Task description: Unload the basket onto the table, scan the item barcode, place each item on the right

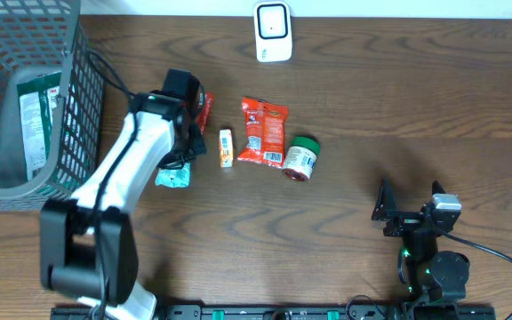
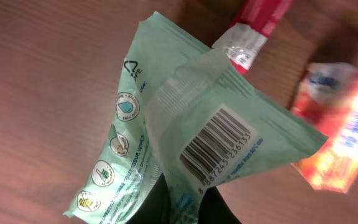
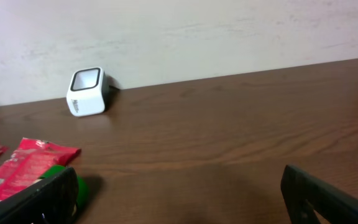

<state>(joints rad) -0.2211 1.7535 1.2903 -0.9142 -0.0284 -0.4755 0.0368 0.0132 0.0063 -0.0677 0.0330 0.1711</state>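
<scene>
Now, left of centre over the wooden table (image 1: pixel 372 98): left gripper (image 2: pixel 185 208) clenched on a mint-green wet wipes packet (image 2: pixel 185 93), pinched at one edge. Dark fingers just visible at the bottom of the wrist view. Black-and-white barcode (image 2: pixel 217 147) on the packet's sealed back flap, turned toward the wrist camera, tilted.

From overhead, same packet (image 1: pixel 173 177) poking out from under the arm, just left of a small yellow-and-white stick pack (image 1: pixel 226 148). Lifted off the wood. Well apart from the white barcode scanner (image 1: pixel 273 32), upright at the far edge by the wall.

Further along the row: red snack bag (image 1: pixel 263 132) lying flat, then a green-lidded jar (image 1: pixel 301 159) on its side just right of it, touching or nearly so. Another red wrapper (image 1: pixel 205 110) partly hidden under the left arm.

Far left: grey mesh basket (image 1: pixel 60 53) with a green-and-white pouch (image 1: pixel 36 116) inside.

Toward the near right: right gripper (image 1: pixel 410 200) released, jaws spread wide over bare wood.
</scene>
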